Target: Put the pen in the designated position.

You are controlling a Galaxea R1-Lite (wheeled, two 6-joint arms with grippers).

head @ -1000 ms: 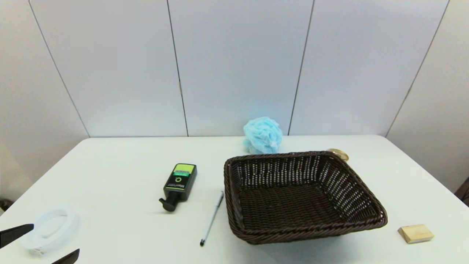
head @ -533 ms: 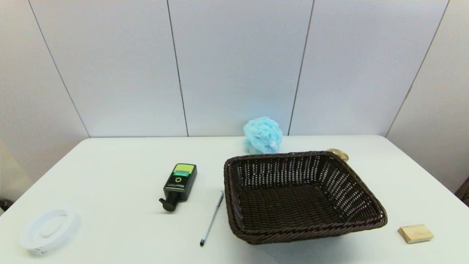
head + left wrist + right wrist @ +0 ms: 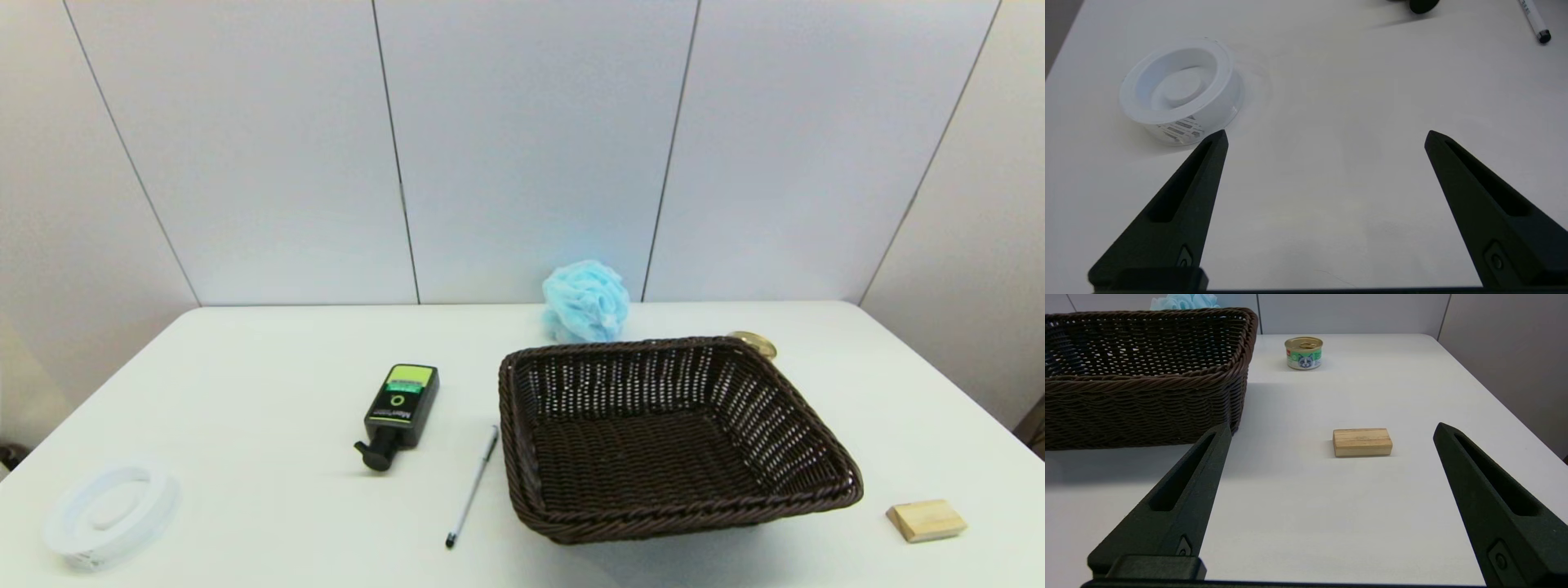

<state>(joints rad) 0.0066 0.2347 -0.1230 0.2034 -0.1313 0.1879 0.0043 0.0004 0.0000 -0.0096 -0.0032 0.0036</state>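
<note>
The thin white pen [image 3: 473, 487] lies on the table just left of the dark wicker basket [image 3: 824, 482], dark tip toward me. Its tip end [image 3: 1536, 22] shows at the edge of the left wrist view. My left gripper [image 3: 1326, 136] is open over bare table near the front left, beside a white ring-shaped tape roll [image 3: 1180, 87], holding nothing. My right gripper [image 3: 1331, 430] is open near the front right, facing a wooden block [image 3: 1362, 442]. Neither gripper shows in the head view.
A black pump bottle with a green label [image 3: 398, 412] lies left of the pen. A blue bath pouf [image 3: 586, 300] and a small tin can [image 3: 1303, 353] sit behind the basket. The tape roll [image 3: 110, 513] is front left, the wooden block [image 3: 926, 519] front right.
The left gripper's fingertips, seen at the head view's lower left a second ago, have withdrawn out of that view. Nothing on the table has moved.
</note>
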